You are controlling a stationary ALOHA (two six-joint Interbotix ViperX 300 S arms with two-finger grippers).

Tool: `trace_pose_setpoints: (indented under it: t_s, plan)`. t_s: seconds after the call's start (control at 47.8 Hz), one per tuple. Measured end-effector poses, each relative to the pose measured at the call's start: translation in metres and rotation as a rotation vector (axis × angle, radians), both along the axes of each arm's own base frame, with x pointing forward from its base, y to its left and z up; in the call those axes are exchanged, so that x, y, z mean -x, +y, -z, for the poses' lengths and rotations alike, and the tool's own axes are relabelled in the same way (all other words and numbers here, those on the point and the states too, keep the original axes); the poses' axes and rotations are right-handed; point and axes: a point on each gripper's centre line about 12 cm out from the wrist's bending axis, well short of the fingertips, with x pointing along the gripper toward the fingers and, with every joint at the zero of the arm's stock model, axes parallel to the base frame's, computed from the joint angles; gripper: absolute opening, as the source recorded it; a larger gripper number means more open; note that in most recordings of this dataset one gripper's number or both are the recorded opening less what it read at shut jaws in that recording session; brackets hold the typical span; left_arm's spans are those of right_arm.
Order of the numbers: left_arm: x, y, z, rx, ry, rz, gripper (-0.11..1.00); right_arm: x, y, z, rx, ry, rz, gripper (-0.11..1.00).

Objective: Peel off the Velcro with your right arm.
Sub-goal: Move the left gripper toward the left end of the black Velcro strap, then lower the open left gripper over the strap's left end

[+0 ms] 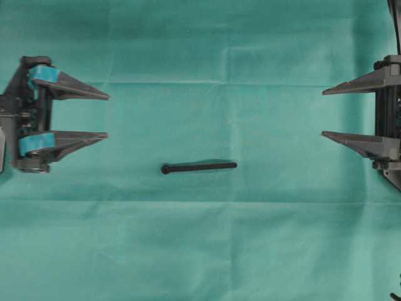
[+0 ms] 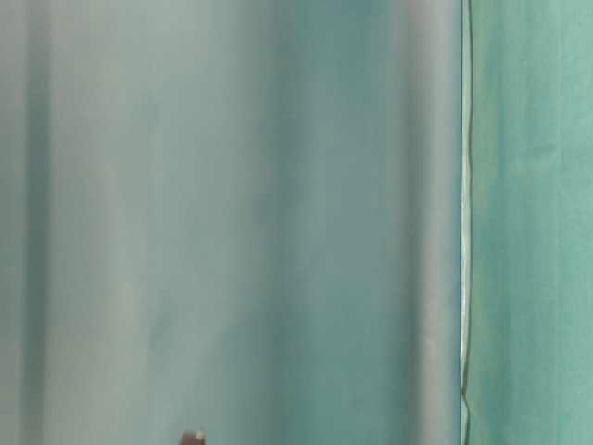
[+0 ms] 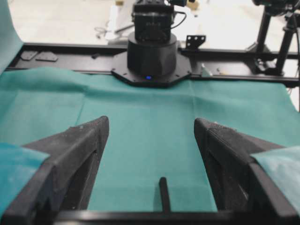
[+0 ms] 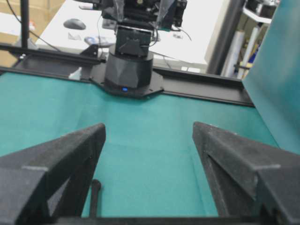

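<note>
With both the left gripper [image 1: 108, 115] and right gripper [image 1: 322, 113] wide open and empty at opposite desk edges, the Velcro [image 1: 198, 167] lies mid-desk, where pinching only its top layer should peel cleanly.

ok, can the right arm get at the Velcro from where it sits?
Probably yes. The Velcro lies flat on bare cloth mid-table, with nothing between it and the right claw, whose jaws stand open and point toward it. The left claw is also open, moving at the far side.

A creased teal cloth [image 1: 207, 251] covers the table, with a white desk [image 4: 197, 42] and pale floor [image 3: 70, 23] beyond.
</note>
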Motion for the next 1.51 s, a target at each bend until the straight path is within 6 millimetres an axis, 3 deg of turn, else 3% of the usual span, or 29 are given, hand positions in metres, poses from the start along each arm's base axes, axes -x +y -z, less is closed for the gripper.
trace_pose_setpoints:
  t_s: [0.502, 0.711, 1.108, 1.506]
  plan:
    - [-0.063, 0.002, 0.014, 0.002, 0.104, -0.009, 0.76, 0.001, 0.0, 0.004, 0.0, 0.009, 0.0, 0.48]
    - [-0.081, 0.004, 0.016, 0.003, 0.132, -0.016, 0.76, 0.001, 0.0, 0.004, 0.0, 0.009, 0.0, 0.48]
    - [-0.098, 0.004, 0.019, 0.01, 0.385, -0.014, 0.76, 0.001, 0.0, 0.004, 0.0, 0.011, 0.0, 0.48]
    - [-0.095, 0.003, 0.025, 0.045, 0.603, -0.016, 0.76, 0.001, 0.0, 0.004, 0.0, 0.011, 0.0, 0.48]
